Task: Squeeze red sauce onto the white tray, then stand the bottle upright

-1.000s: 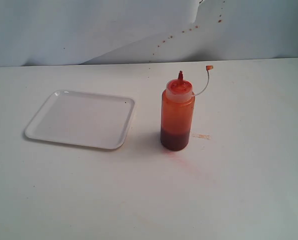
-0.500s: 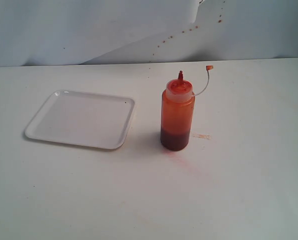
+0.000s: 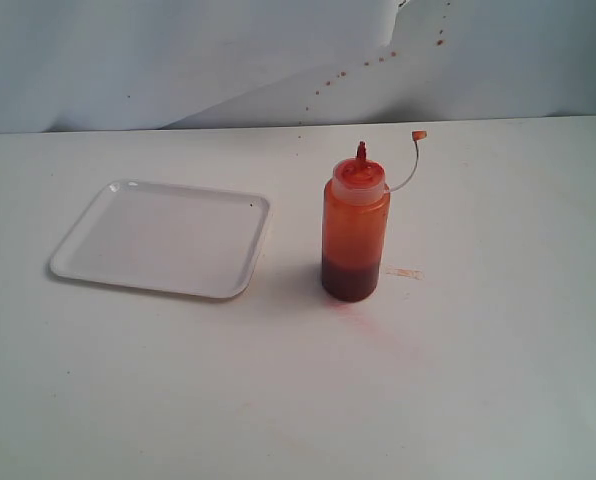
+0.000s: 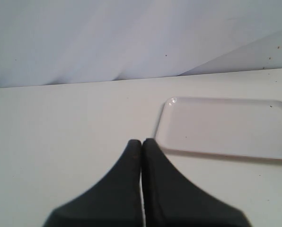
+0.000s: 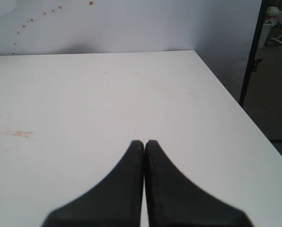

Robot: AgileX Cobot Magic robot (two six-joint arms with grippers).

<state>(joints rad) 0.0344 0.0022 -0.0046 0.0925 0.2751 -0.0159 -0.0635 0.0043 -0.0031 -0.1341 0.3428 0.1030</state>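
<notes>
The bottle point(image 3: 355, 235) stands upright on the desk point(image 3: 478, 350), beside the white tray point(image 3: 158, 240) without touching it, with red sauce point(image 3: 351, 280) settled at its bottom. The left tool point(image 4: 141, 142) and right tool point(image 5: 144, 143) are both closed, gripping nothing

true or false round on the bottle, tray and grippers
The bottle stands upright on the table, apart from the white tray. True.
The left gripper and right gripper are both shut, empty. True.
Red sauce lies on the white tray. False: none shows there; the red sauce sits inside the bottle.
The cap covers the nozzle. False: the cap hangs off on its tether, nozzle bare.
The right gripper touches the bottle. False: it is clear of it.
</notes>
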